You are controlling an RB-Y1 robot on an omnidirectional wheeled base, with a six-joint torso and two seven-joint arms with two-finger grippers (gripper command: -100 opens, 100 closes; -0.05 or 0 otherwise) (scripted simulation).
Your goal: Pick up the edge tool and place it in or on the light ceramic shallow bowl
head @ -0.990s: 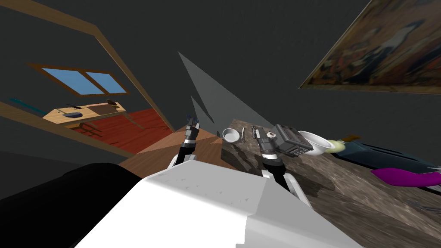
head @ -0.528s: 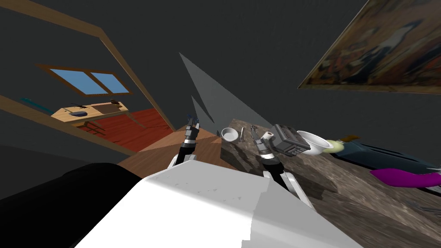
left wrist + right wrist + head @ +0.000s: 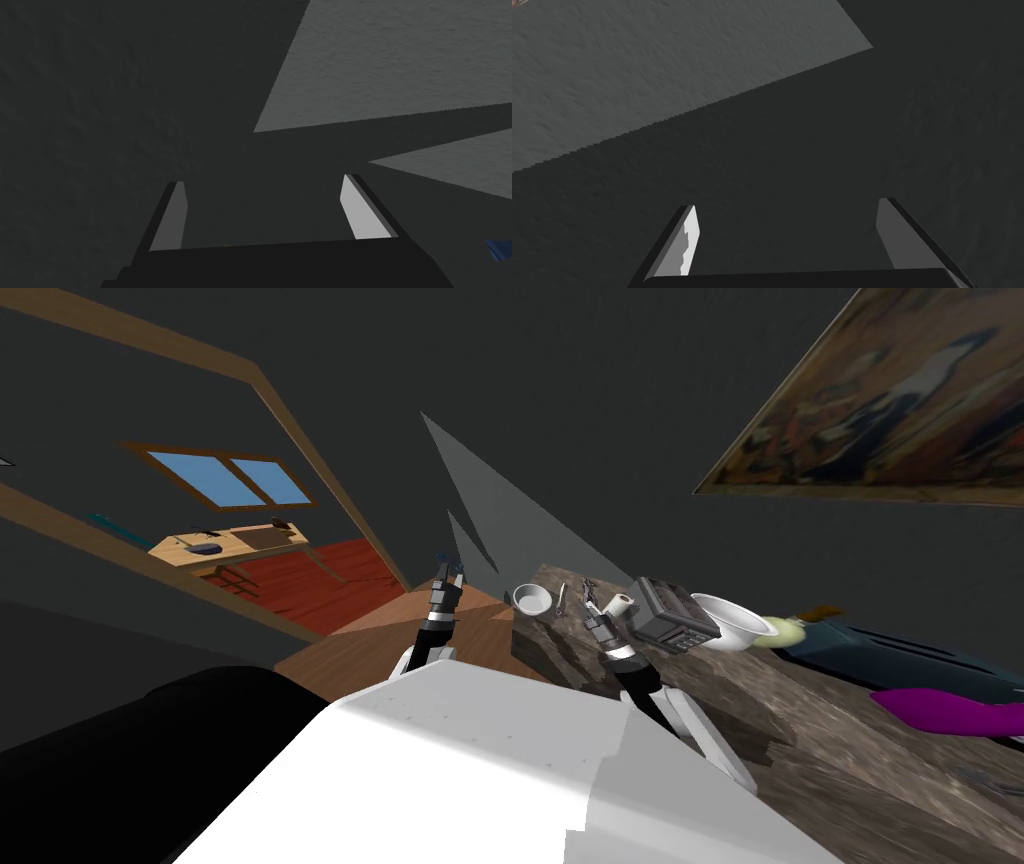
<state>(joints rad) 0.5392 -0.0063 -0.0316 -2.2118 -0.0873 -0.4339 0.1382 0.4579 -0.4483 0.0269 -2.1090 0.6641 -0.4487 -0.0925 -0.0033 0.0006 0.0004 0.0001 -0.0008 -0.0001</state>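
Observation:
A thin grey edge tool (image 3: 562,596) lies on the dark mottled table (image 3: 800,728), just right of a small white bowl (image 3: 533,600) at the table's far left corner. A wider white bowl (image 3: 728,621) stands farther right. My right gripper (image 3: 592,608) hovers over the table beside the tool, with its fingers apart and nothing between them (image 3: 787,204). My left gripper (image 3: 447,572) is raised off the table's left end over the wooden floor, also open and empty (image 3: 262,180).
On the table stand a white roll (image 3: 620,604), a dark keyed device (image 3: 672,624), a yellow-green thing (image 3: 782,630), a long dark teal object (image 3: 900,654) and a purple object (image 3: 950,710). A doorway (image 3: 300,548) opens at left onto a red floor.
My view has shifted slightly, with the doorway scene sliding right. My right hand has moved a little to the left, uncovering the white roll. The left arm holds still.

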